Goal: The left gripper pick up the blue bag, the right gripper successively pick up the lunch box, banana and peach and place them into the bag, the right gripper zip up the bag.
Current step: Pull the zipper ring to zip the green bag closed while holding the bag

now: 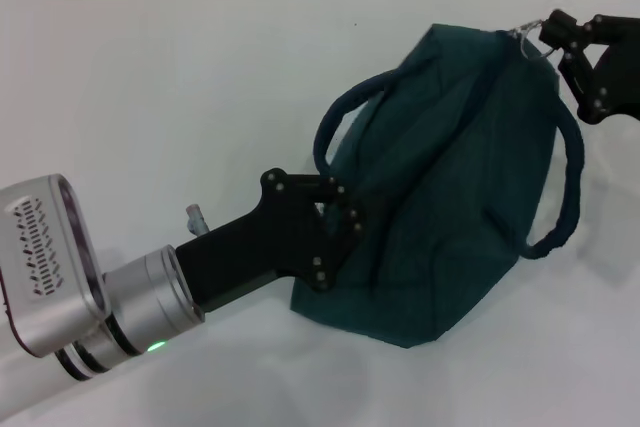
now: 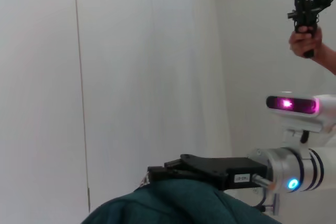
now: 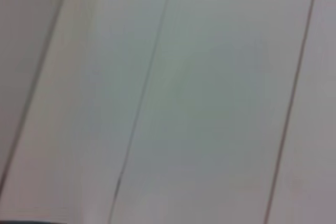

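Fingers of the left gripper (image 1: pixel 340 219) clamp the blue bag (image 1: pixel 450 177) edge (right gripper (image 1: pixel 562 39) pinches its zipper ring).

The blue bag (image 1: pixel 450 187) — dark teal fabric, closed along its top — is held up above the white bench (image 1: pixel 150 87), its two rope-like handles looping out on either side.
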`<action>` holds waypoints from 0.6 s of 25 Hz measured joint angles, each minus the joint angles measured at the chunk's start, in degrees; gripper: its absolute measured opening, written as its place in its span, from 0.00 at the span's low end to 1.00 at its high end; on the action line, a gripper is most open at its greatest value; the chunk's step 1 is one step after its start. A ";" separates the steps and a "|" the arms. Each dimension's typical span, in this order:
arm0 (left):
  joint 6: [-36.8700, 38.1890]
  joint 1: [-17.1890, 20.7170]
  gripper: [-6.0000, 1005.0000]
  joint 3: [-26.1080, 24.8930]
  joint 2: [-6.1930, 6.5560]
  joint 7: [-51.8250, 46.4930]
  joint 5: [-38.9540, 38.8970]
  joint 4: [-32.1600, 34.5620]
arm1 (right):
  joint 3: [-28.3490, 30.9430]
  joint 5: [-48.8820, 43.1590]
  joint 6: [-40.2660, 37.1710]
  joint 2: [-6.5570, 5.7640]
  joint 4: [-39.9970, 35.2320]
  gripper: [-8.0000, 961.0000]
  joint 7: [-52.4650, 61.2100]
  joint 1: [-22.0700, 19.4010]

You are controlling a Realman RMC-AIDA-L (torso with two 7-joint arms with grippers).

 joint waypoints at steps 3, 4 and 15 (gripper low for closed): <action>-0.06 -0.18 0.10 -0.01 0.06 0.00 0.03 -0.08 | -0.06 1.41 2.46 0.11 0.18 0.03 -0.23 0.30; -0.09 -0.23 0.10 -0.01 0.06 -0.01 0.04 -0.14 | -0.12 1.93 3.20 0.16 0.22 0.03 -0.25 0.38; 0.00 -0.31 0.16 -0.08 -0.02 0.62 0.73 0.22 | -1.23 8.50 7.36 0.34 0.93 0.03 -2.82 0.37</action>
